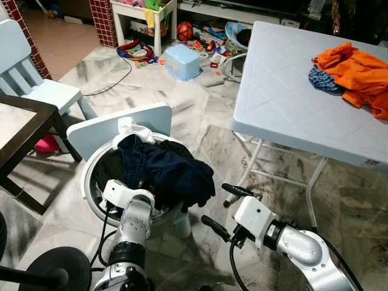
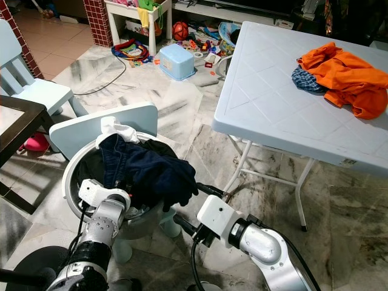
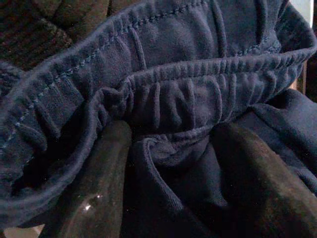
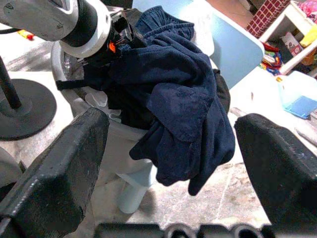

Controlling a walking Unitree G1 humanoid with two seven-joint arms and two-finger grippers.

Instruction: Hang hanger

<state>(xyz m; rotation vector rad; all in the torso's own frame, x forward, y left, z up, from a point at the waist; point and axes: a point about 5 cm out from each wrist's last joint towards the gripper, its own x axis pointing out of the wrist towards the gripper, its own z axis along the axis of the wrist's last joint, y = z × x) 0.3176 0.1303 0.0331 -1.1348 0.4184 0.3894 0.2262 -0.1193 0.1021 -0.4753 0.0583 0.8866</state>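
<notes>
A round white laundry basket (image 1: 91, 176) stands on a small pale blue table, heaped with dark navy clothes (image 1: 176, 173) and a white cloth (image 1: 133, 128). My left gripper (image 3: 168, 183) is pushed down into the pile. Its two black fingers (image 3: 94, 188) stand apart, with a navy elastic waistband (image 3: 163, 94) bunched between and over them. My right gripper (image 1: 227, 209) hovers low just right of the basket, open, with nothing between its fingers. In the right wrist view the navy garment (image 4: 183, 99) drapes over the basket's edge ahead of those fingers (image 4: 54, 173).
The small table's pale blue top shows behind the basket. The white folding table (image 1: 291, 91) on the right carries orange clothes (image 1: 357, 73). A dark wooden table (image 1: 24, 127) and pale blue chair (image 1: 36, 79) stand left. Toys and a blue box (image 1: 182, 60) litter the far floor.
</notes>
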